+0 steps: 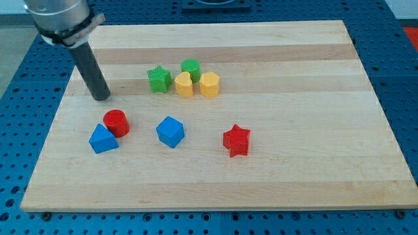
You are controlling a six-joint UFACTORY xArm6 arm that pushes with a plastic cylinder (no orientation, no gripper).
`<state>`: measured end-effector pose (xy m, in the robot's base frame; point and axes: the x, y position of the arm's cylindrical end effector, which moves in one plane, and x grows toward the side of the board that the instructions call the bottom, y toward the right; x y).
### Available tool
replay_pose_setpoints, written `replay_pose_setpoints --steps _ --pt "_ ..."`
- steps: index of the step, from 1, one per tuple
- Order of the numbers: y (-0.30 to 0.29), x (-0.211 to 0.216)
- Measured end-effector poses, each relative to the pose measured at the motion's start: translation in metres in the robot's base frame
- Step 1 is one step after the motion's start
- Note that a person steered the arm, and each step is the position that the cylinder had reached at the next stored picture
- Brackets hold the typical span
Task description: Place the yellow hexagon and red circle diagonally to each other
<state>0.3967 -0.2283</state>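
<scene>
I carry no pincer, only a dark rod slanting down from the far left; my tip (102, 98) rests on the pale wooden table (313, 170), touching no block. The red circle block (116, 123) lies near of it, touching a blue triangular block (102, 139). The yellow hexagon block (209, 85) sits well right, beside a yellow rounded block (185, 85).

Yellow hexagon (209, 85) upright, top-centre; red circle (116, 123) upright, lower-left, well apart.
</scene>
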Motion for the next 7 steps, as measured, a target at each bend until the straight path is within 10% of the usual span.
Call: replay_pose_setpoints --steps 7 --pt "0.106 -0.066"
